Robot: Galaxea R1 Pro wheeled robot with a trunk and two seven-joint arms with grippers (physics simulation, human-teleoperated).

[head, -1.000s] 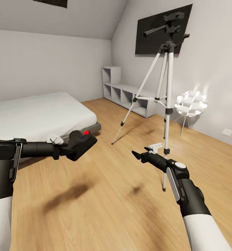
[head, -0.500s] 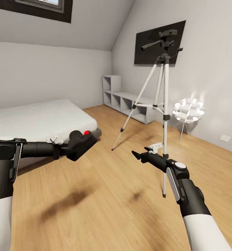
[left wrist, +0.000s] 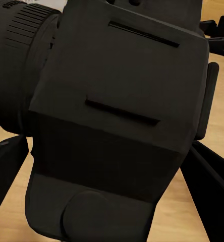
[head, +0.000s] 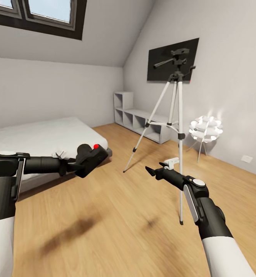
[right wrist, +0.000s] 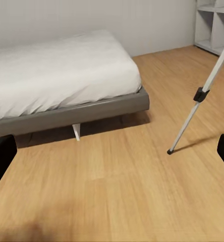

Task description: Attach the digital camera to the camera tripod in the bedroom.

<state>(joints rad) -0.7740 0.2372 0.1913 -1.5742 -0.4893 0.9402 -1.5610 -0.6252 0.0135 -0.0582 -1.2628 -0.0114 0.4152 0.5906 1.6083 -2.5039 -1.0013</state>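
My left gripper [head: 82,164] is shut on the digital camera [head: 91,155], a black box with a red button on top, held out at the left over the wood floor. In the left wrist view the camera body [left wrist: 117,106] sits between both fingers [left wrist: 213,186]. The camera tripod [head: 178,115] stands ahead to the right, with silver legs, a black head and a pan handle in front of the wall TV. My right gripper [head: 148,169] is open and holds nothing, low and left of the tripod's near leg. One tripod leg [right wrist: 202,94] shows in the right wrist view.
A grey-framed white bed [head: 39,136] lies at the left, also in the right wrist view as the bed [right wrist: 61,70]. A low white cube shelf [head: 139,117] lines the far wall under the black TV [head: 160,63]. A lit white ball-cluster lamp [head: 205,129] stands right of the tripod.
The head camera has tilted up, so the room slides down in the picture and a roof window comes into view. Both arms keep their pose, with the camera still held.
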